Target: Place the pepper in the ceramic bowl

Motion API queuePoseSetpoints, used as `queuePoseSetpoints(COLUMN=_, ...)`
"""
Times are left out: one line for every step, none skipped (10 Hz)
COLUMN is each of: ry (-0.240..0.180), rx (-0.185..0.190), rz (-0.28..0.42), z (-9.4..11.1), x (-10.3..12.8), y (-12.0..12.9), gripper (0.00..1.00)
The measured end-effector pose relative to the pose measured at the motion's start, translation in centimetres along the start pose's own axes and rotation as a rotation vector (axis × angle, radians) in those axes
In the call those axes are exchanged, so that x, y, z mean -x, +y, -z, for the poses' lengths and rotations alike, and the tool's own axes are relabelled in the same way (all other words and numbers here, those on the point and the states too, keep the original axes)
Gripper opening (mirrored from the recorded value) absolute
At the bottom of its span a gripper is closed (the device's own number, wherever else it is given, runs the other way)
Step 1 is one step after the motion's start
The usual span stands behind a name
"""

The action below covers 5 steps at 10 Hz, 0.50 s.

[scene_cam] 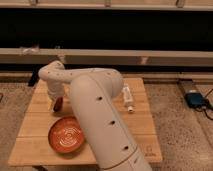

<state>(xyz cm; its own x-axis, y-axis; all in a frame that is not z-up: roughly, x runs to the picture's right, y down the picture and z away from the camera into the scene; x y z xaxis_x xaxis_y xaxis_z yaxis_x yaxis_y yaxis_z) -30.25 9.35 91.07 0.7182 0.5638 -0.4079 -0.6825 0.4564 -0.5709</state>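
Arm (102, 125): white and thick, dotted with small dark holes; rises from the bottom edge at 5 o'clock of the table, covers the table's middle, bends at the elbow and reaches left toward 10 o'clock.
Bowl (66, 135): orange-red and shallow, with pale rings inside; upright on the near left part of the table, at 7 o'clock from its middle, just beside the arm.
Table (30, 150): pale wooden planks, low and square.
Gripper (53, 102): white, points down over the table's left part, at 12 o'clock from the bowl and just beyond its rim.
Grip: cannot tell whether released or clenched.
Pepper (58, 104): small, dark red and glossy; right against the gripper's tip on its 3 o'clock side; outside the bowl, at 12 o'clock from it and apart from the rim; cannot tell whether resting on the planks or lifted.
Bottle (127, 97): slim and white, on the table's right part, at 2 o'clock from the bowl and just right of the arm.
Floor (170, 105): speckled grey, all round the table.
Box (196, 99): blue, on the floor at 3 o'clock from the table, well apart from it.
Ledge (150, 57): long and pale, runs across behind the table at 12 o'clock.
Scrap (29, 50): crumpled and white, on the ledge's left end, at 11 o'clock from the gripper.
Wall (115, 30): dark band above the ledge.
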Motion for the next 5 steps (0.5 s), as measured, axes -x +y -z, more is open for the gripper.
queuePoseSetpoints(ry=-0.002, rx=0.001, rz=0.001, z=-0.47, x=0.46, y=-0.01, gripper=0.80)
queuePoseSetpoints(ry=-0.007, rx=-0.005, rz=-0.004, z=-0.80, x=0.88, y=-0.51, gripper=0.80)
queuePoseSetpoints(ry=-0.010, rx=-0.013, rz=-0.007, z=-0.95, x=1.14, y=-0.90, gripper=0.78)
queuePoseSetpoints(ry=-0.010, rx=-0.021, rz=-0.007, z=-1.08, x=1.36, y=-0.91, gripper=0.71)
queuePoseSetpoints(ry=-0.007, rx=-0.032, rz=-0.011, z=-1.32, x=1.46, y=-0.80, gripper=0.60)
